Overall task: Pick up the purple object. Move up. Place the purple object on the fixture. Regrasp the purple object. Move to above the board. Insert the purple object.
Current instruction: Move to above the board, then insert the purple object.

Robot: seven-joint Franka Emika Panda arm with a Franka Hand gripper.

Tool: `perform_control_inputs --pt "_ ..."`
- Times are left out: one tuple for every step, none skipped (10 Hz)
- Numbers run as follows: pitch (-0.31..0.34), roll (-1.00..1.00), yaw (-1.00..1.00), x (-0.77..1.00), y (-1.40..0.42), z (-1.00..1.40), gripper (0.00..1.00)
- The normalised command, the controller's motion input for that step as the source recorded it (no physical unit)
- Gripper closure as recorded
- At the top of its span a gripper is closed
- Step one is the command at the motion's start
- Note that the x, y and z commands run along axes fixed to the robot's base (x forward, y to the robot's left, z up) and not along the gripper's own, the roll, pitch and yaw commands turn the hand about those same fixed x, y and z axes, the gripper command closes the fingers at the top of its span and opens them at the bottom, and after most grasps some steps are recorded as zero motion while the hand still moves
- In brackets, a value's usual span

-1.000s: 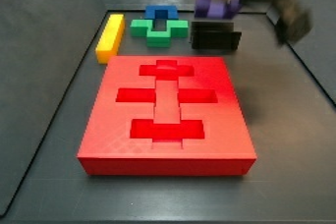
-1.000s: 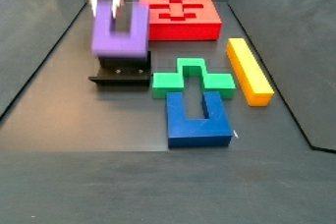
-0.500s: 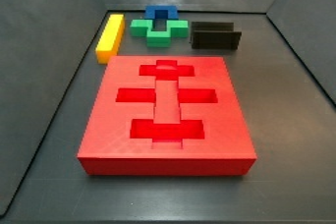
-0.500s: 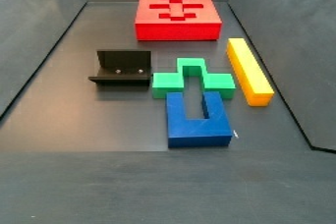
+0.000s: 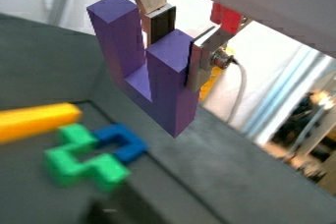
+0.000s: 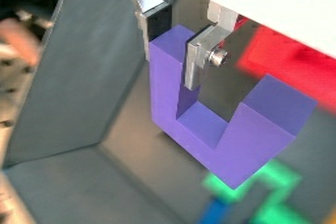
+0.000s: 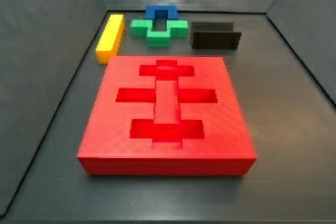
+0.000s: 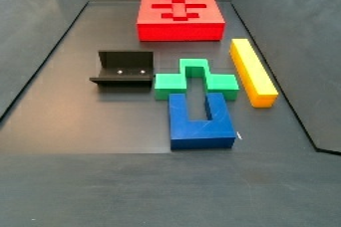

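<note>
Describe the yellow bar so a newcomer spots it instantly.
Start at the big red board. Beside its corner lies the yellow bar, flat on the dark floor, next to the green and blue blocks. It is the only yellow, plain straight piece. The gripper is above, out of both side views.

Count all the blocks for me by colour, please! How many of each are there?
Purple: 1, the purple object, held up high in the gripper
Red: 1, the board
Yellow: 1, the yellow bar
Green: 1, the cross-shaped block
Blue: 1, the U-shaped block
Black: 1, the fixture
Total: 6
</note>
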Motion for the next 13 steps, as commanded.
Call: perform_control_inputs --pt "0.16 -1.0 0.07 -1.32 -1.4 0.29 1.0" --pt "0.149 -1.0 0.08 -1.32 -1.4 0.29 1.0" --pt "0.143 -1.0 0.09 -1.33 -1.4 0.27 1.0" --pt "0.123 -1.0 0.1 -0.43 -0.42 0.07 1.0" --pt "0.117 -1.0 0.1 -0.14 -0.1 0.01 1.0" --pt "0.11 -1.0 0.09 -0.03 -0.01 0.02 1.0" --pt "0.084 -1.0 0.09 -0.06 -0.02 0.02 1.0" --pt "0.016 -0.81 0.07 -0.09 0.01 0.01 1.0" --pt "-0.025 -0.59 0.04 -0.08 0.04 -0.01 1.0" --pt "-0.048 -0.35 0.02 -0.07 0.02 0.01 1.0" --pt "-0.049 -0.27 0.01 -0.06 0.02 0.0 1.0" --pt "0.0 -0.02 -0.02 0.1 -0.14 -0.14 1.0" --pt "-0.059 -0.11 -0.18 0.34 -0.39 -0.23 1.0"
